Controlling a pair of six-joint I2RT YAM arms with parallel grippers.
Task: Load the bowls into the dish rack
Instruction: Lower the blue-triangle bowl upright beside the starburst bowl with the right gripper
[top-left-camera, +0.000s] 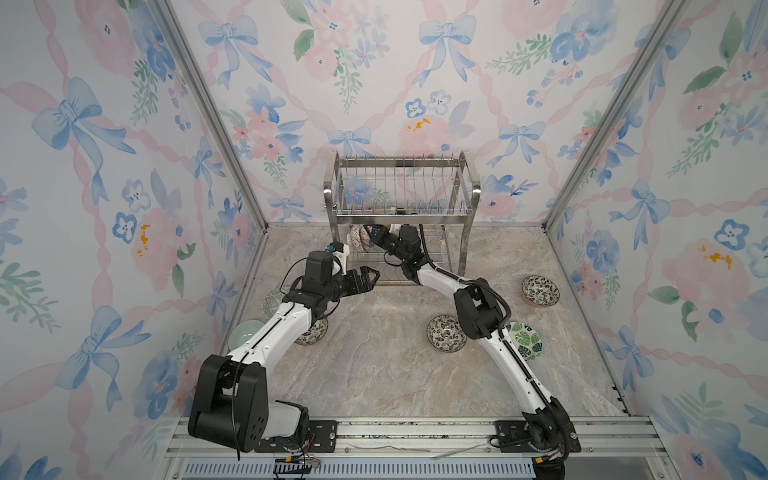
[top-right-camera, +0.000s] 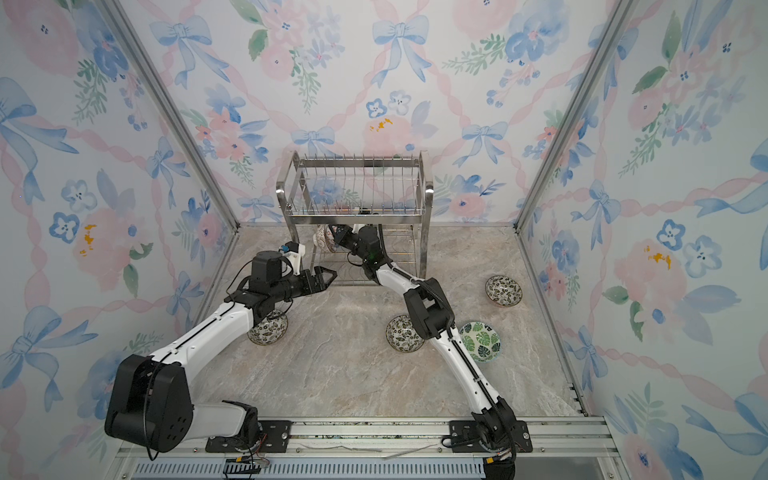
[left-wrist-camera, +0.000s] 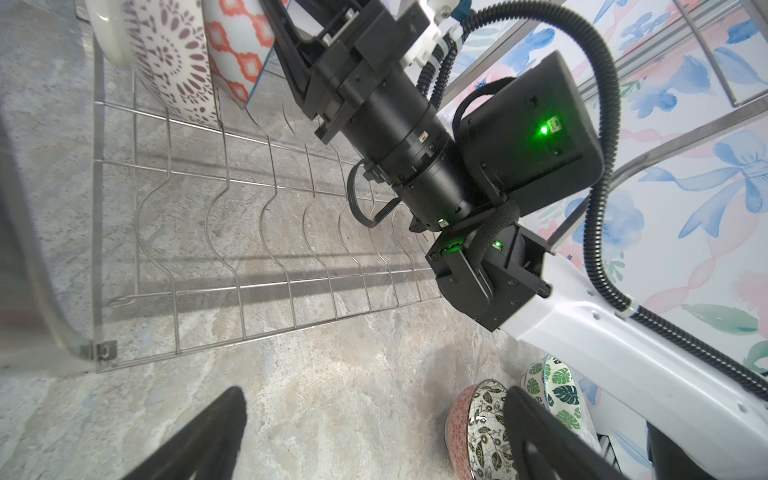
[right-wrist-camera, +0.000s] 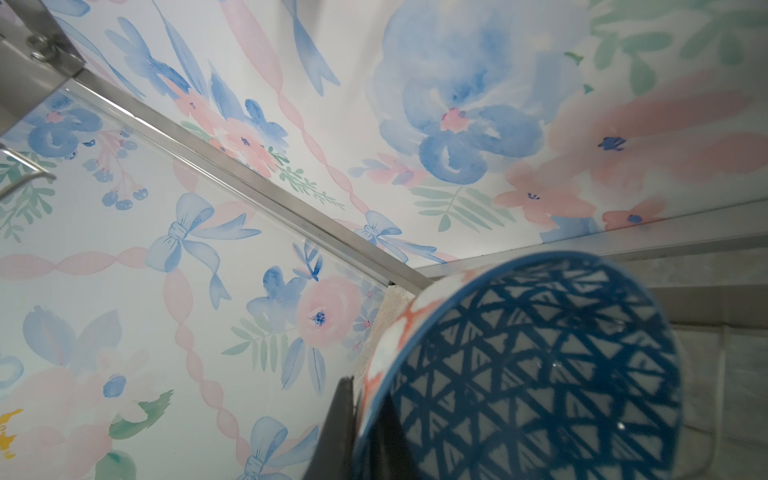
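While right fingers pinch a blue-lattice bowl inside the dish rack, left fingers wide, empty

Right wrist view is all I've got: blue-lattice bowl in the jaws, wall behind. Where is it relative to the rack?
Observer: Right gripper holds the blue-lattice bowl on edge inside the dish rack, lower tier.
Operator: Anything next to it?
Observer: A purple mandala bowl stands close beside it, already racked.
Operator: Left arm?
Observer: Left gripper is open and empty, near the rack's front left leg.
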